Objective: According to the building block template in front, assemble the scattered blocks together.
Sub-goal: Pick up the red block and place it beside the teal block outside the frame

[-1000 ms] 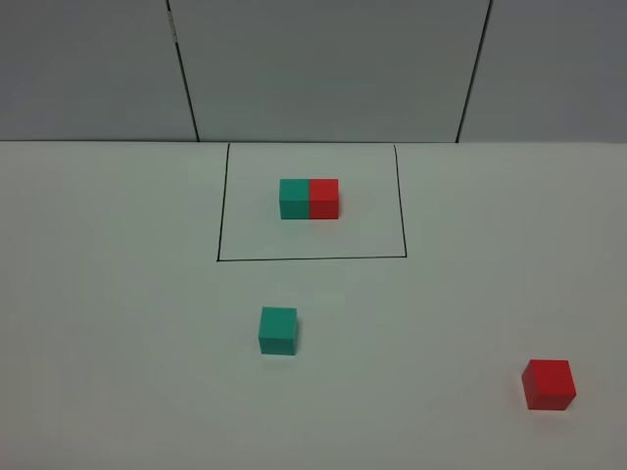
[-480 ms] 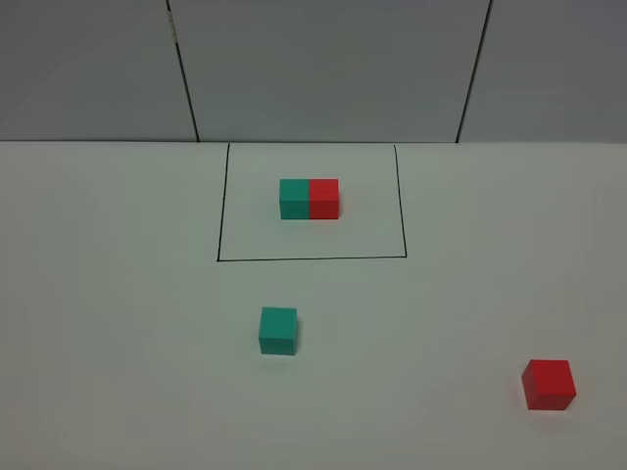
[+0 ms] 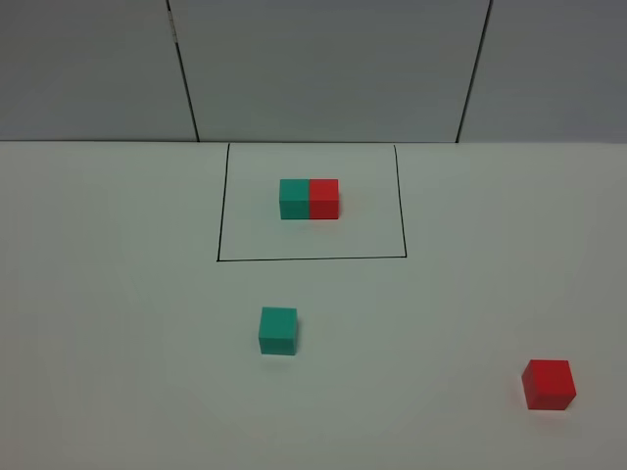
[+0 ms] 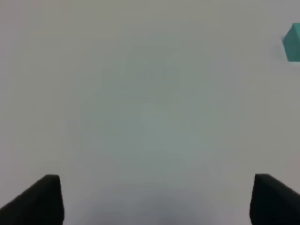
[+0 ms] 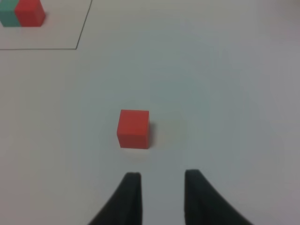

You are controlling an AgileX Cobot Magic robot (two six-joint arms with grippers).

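The building block template (image 3: 309, 199), a teal cube and a red cube joined in a row, sits inside a black drawn rectangle (image 3: 312, 258) at the back of the white table. The loose teal cube (image 3: 278, 330) lies in front of the rectangle. The loose red cube (image 3: 549, 384) lies at the front right. Neither gripper shows in the exterior high view. My left gripper (image 4: 157, 178) is wide open and empty above bare table, with the teal cube (image 4: 293, 43) far off at the frame's edge. My right gripper (image 5: 161, 176) is narrowly open and empty, close to the red cube (image 5: 134, 129), not touching it. The template (image 5: 22, 12) shows beyond.
A grey panelled wall (image 3: 323, 69) stands behind the table's far edge. The white table (image 3: 118, 372) is bare to the left of the teal cube and between the two loose cubes.
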